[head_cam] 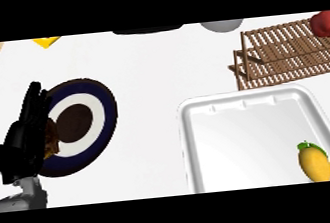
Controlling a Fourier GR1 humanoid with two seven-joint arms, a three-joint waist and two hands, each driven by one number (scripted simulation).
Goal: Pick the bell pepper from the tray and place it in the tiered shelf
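Note:
A yellow-orange bell pepper [314, 162] with a green stem lies in the near right corner of the white tray [201, 145]. Beyond the tray, at the upper right, stands the wooden tiered shelf [288, 54]. My left hand [25, 134] rests at the left edge, fingers straight and pointing up, holding nothing. It stands far from the pepper and overlaps the left rim of a plate. My right hand does not show in the head view.
A dark blue and white plate [84, 124] with a brown centre lies left of the tray. A red round thing [329, 22] sits at the shelf's far right end. A grey object [223, 25], a black object [147, 30] and a yellow one [46, 41] line the far edge.

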